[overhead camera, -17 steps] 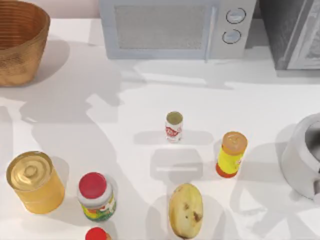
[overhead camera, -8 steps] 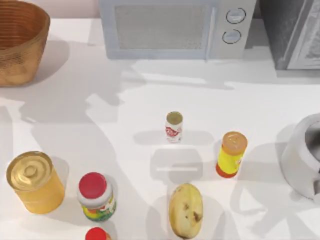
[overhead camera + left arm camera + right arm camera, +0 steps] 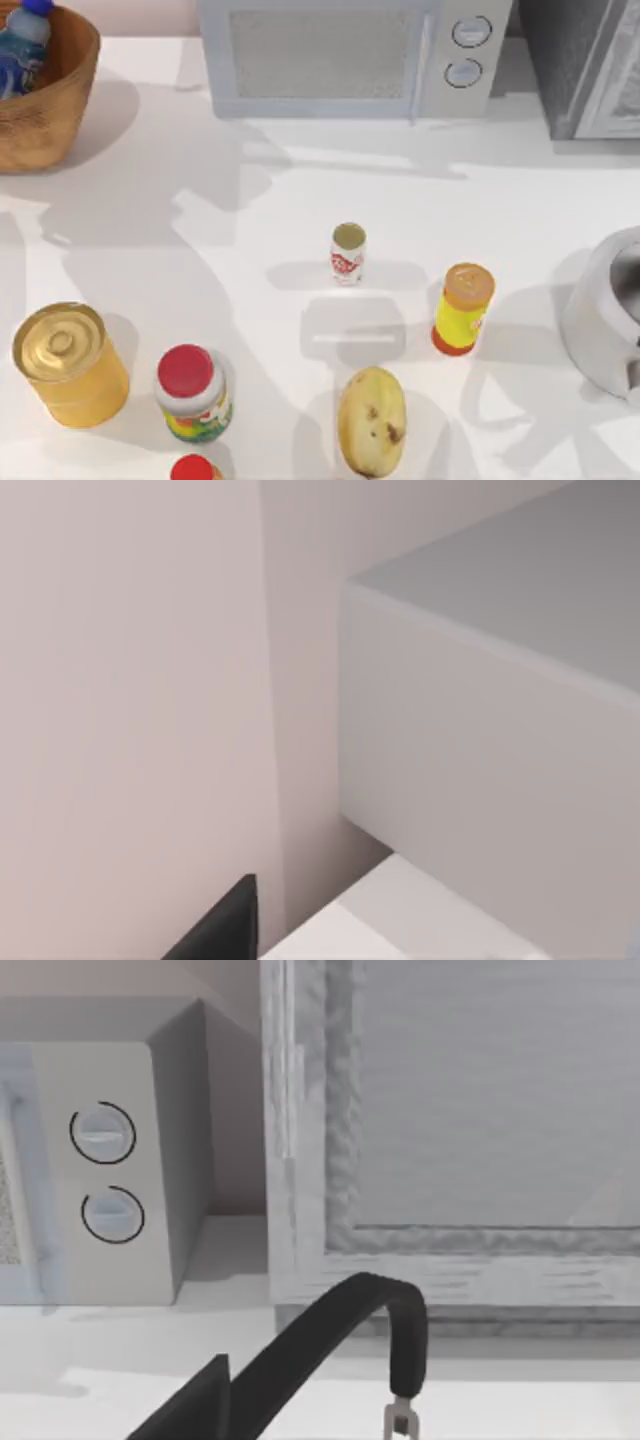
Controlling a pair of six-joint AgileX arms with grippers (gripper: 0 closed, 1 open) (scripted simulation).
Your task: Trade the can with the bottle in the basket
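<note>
Red-capped jar, golden tin and potato stood along the lower edge of the top view on the white table. Above them, mid-frame, the can stood upright, apart from the yellow bottle to its right. A grey pot sat at the right edge. Farther up, the microwave lined the back. At the upper left corner, the bottle lay tilted inside the basket. How either arm's jaws stood I could not tell.
</note>
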